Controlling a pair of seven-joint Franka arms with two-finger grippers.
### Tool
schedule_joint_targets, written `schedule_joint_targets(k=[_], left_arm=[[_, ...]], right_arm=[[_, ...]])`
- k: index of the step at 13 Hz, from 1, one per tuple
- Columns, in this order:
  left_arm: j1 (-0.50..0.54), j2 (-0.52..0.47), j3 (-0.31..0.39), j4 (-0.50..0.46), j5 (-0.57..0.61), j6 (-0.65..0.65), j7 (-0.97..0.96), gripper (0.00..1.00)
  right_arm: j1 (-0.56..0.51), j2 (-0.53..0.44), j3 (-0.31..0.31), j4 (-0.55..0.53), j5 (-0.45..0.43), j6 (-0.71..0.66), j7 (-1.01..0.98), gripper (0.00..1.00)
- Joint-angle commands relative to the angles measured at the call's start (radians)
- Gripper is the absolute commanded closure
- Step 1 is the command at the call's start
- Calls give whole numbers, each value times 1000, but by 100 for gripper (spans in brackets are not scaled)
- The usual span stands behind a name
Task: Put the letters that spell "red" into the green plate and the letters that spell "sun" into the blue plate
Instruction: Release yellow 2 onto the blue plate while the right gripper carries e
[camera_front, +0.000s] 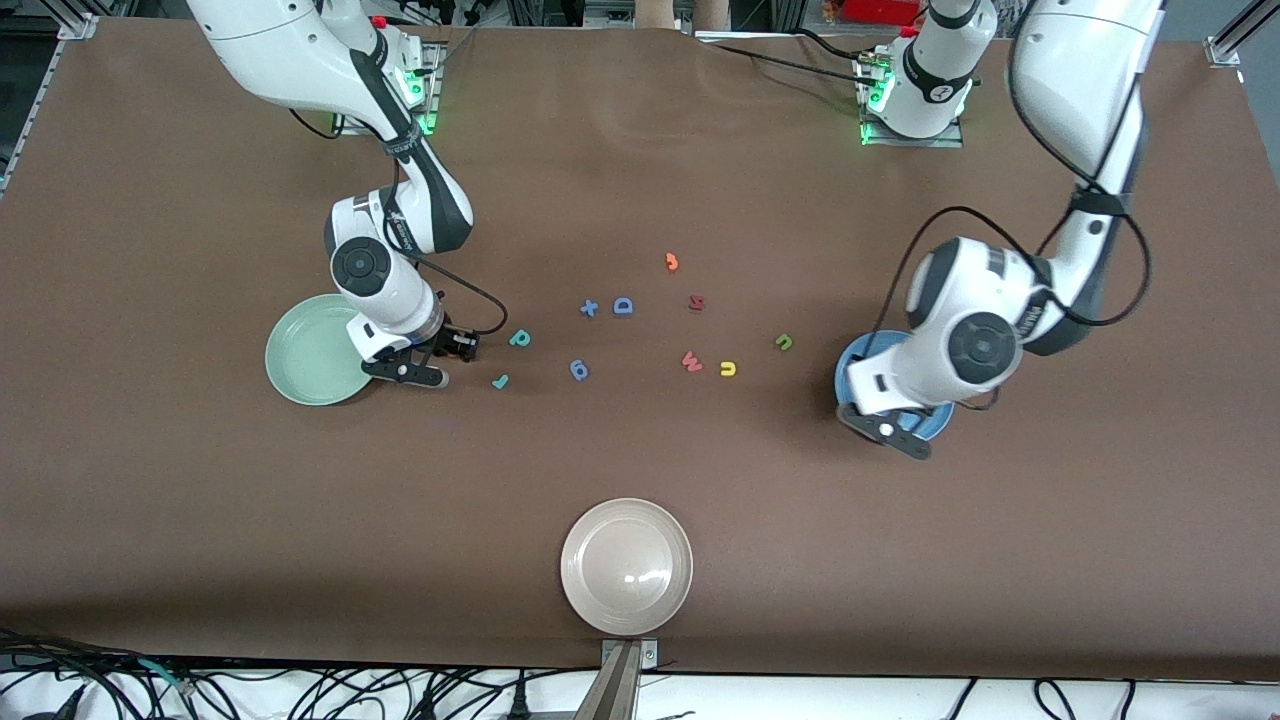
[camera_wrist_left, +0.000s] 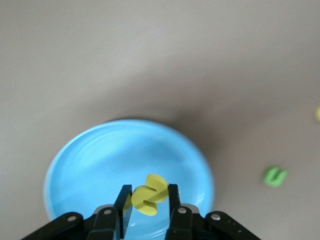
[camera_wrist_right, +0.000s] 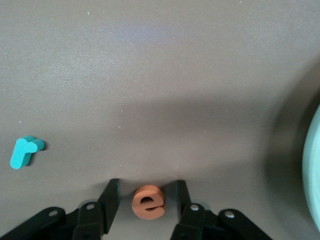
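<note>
My left gripper (camera_wrist_left: 149, 192) is shut on the yellow "s" (camera_wrist_left: 152, 200) and holds it over the blue plate (camera_wrist_left: 90, 165), which also shows under that hand (camera_front: 848, 378). The olive "n" (camera_front: 784, 342) and yellow "u" (camera_front: 728, 369) lie on the table beside that plate. My right gripper (camera_wrist_right: 148, 187) is low beside the green plate (camera_front: 305, 360). It stands open around the orange "e" (camera_wrist_right: 148, 202), which lies flat with a gap on each side. The teal "r" (camera_front: 501, 381) and teal "d" (camera_front: 519, 338) lie close by.
A beige plate (camera_front: 626, 566) sits near the table's front edge. Mid-table lie a blue "D" (camera_front: 623, 306), a blue "x" (camera_front: 589, 308), another blue letter (camera_front: 579, 370), a red "W" (camera_front: 691, 361), a second red letter (camera_front: 696, 302) and an orange "J" (camera_front: 671, 262).
</note>
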Motion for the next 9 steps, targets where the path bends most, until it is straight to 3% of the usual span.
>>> schedule_joint_targets(k=[1, 2, 3, 4, 5, 6, 9], left_arm=[[70, 9, -16, -21, 26, -11, 54, 83], [81, 19, -16, -24, 23, -11, 67, 82], [87, 21, -16, -40, 14, -11, 68, 73], [87, 26, -16, -43, 12, -11, 68, 54], [87, 26, -17, -41, 10, -11, 65, 24], [86, 26, -17, -41, 10, -11, 68, 0], [67, 21, -25, -34, 10, -14, 55, 0]], right_arm=[[3, 17, -1, 1, 2, 4, 2, 59], [3, 17, -1, 1, 2, 4, 2, 74], [3, 17, -1, 1, 2, 4, 2, 85], [3, 17, -1, 1, 2, 4, 2, 93], [3, 17, -1, 1, 2, 4, 4, 100], [3, 17, -1, 1, 2, 4, 4, 100], [3, 10, -1, 2, 2, -1, 1, 100]])
